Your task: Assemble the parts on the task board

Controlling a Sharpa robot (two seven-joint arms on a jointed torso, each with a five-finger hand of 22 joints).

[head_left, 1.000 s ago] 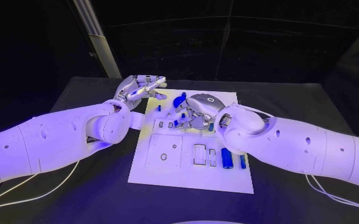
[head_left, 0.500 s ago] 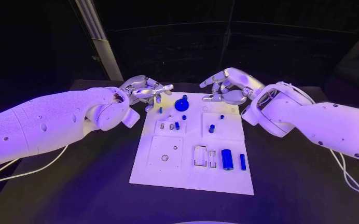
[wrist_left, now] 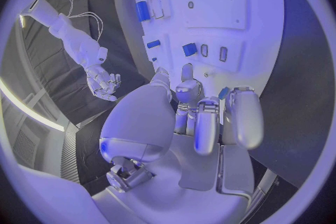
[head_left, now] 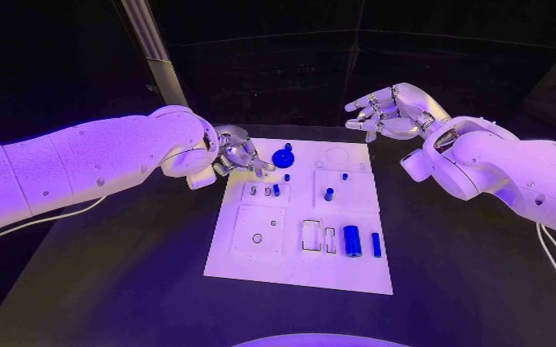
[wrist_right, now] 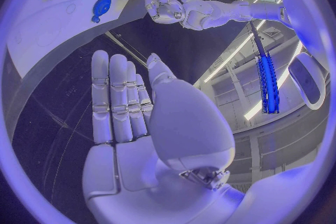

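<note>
Black tabletop [head_left: 128, 283] carrying the white rectangular task board [head_left: 296, 263] with small blue parts [head_left: 351, 241], left robot hand [head_left: 238, 157] curling empty at its far-left corner, right robot hand [head_left: 388, 114] hovering spread, holding nothing.

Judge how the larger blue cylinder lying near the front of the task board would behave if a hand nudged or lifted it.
The larger blue cylinder lies on its side, so a sideways nudge would probably roll it. It looks rigid and smooth, perhaps slippery between metal fingers. On the task board it looks small, so it is likely light.
</note>
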